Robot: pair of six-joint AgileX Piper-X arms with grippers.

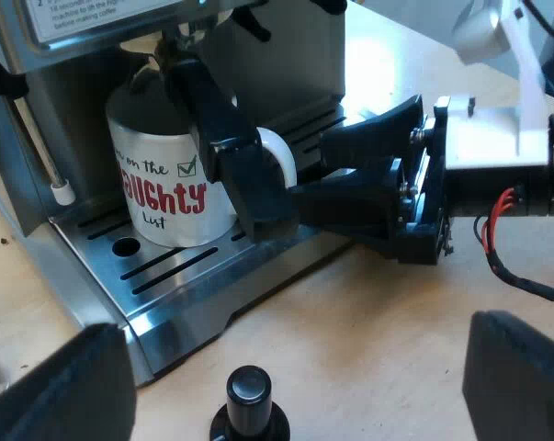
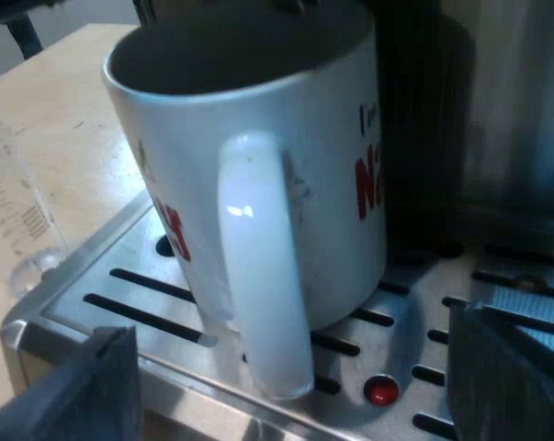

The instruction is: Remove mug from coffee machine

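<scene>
seeing the mug (image 1: 162, 184) upright on the slotted drip tray (image 1: 166, 285) of the espresso machine (image 1: 277, 55), its handle (image 2: 263, 266) turned toward the tray's edge. my right gripper (image 2: 290, 335) is released, one finger on each side of that handle, not clenched on it. my left gripper (image 1: 295, 386) is spread wide over the counter (image 1: 368, 312), near a black-knobbed tamper (image 1: 249, 390). a measuring glass (image 2: 10, 211) stands by the tray's corner.
</scene>
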